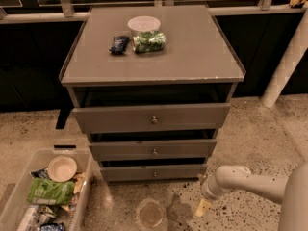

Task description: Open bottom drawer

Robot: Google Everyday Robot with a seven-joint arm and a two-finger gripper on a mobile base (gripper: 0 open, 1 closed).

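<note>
The bottom drawer [130, 173] is the lowest grey front of the three-drawer cabinet, just above the floor. It has a small round metal knob [155, 173] at its centre. It stands out slightly less than the two drawers above it. My gripper [202, 207] hangs low over the floor at the end of the white arm [250, 183]. It is to the right of the drawer's right end and a little in front of it, apart from the drawer. It holds nothing that I can see.
The cabinet top [192, 52] carries a clear container [145, 32] with greens and a dark packet [119, 44]. A clear bin [14, 196] with a bowl and snack bags sits on the floor at the left. A white post [287, 61] stands at the right.
</note>
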